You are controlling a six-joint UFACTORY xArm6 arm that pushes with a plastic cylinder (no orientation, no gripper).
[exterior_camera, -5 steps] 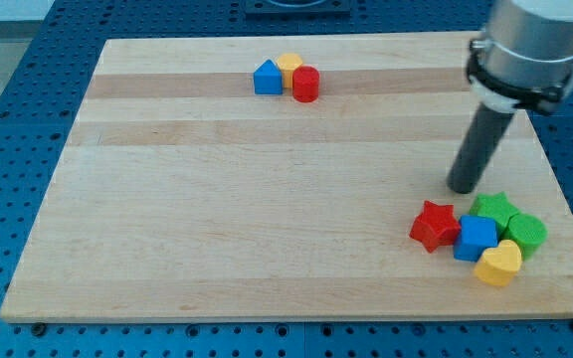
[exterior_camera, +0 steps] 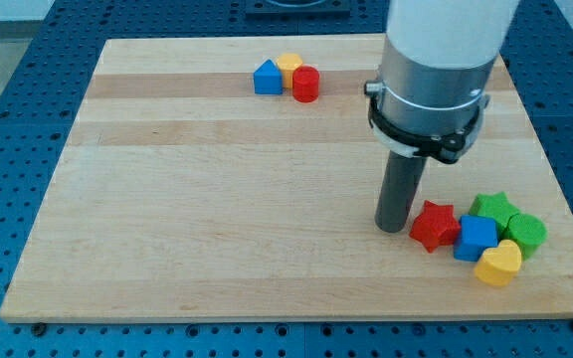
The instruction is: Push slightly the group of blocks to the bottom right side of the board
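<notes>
Camera view: my tip rests on the counter just left of the red star, very near it; whether they touch I cannot tell. The tool is a bare rod with nothing to open or close, and it holds nothing.

The group to be moved sits in the near right part of the counter: the red star at its left, the blue cube beside it, the green star on the far side, the green cylinder at the right, and the yellow heart nearest the near edge. They are packed close, several touching.

Three other blocks stand well apart at the far side: a blue block, a yellow block and a red cylinder. They are not part of this step.

As I judge it, the push should run right and toward the near edge, and be short, since the heart and the cylinder already lie close to the counter's edges. Pressing on the red star alone may turn it or spread the cluster, so a slow stroke aimed through the middle of the group seems safest. Stopping early should keep the heart on the counter.
</notes>
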